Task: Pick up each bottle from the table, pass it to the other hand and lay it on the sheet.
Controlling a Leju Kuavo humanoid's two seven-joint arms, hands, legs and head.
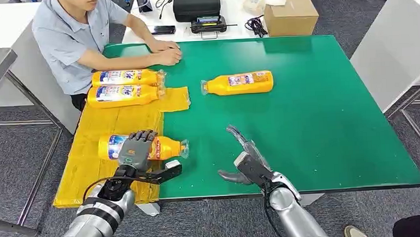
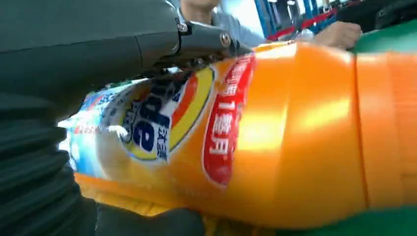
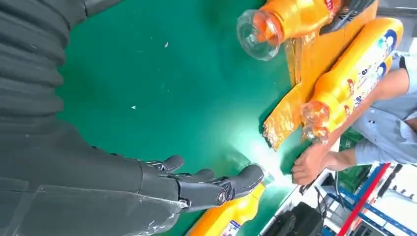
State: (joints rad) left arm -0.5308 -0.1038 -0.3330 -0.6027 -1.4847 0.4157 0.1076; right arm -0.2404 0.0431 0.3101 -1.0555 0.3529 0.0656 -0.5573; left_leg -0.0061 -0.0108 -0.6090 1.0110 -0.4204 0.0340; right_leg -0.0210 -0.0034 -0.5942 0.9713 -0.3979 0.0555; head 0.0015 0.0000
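Note:
My left hand (image 1: pixel 136 149) holds an orange bottle (image 1: pixel 168 148) lying on the yellow sheet (image 1: pixel 110 123), its clear cap end reaching over the green mat. Close up, that bottle (image 2: pixel 275 137) lies between the fingers (image 2: pixel 147 44) and the thumb. Two more orange bottles (image 1: pixel 124 78) (image 1: pixel 122 95) lie side by side at the far end of the sheet. Another bottle (image 1: pixel 238 83) lies on the green mat (image 1: pixel 316 118), far from both hands. My right hand (image 1: pixel 248 160) (image 3: pixel 196 187) hovers open over the mat's near edge, empty.
A person sits at the far left corner with both hands (image 1: pixel 166 55) resting on the mat near the two bottles. Behind the mat are a cardboard box (image 1: pixel 291 14), a black case (image 1: pixel 196 2) and cables. White tables stand at both sides.

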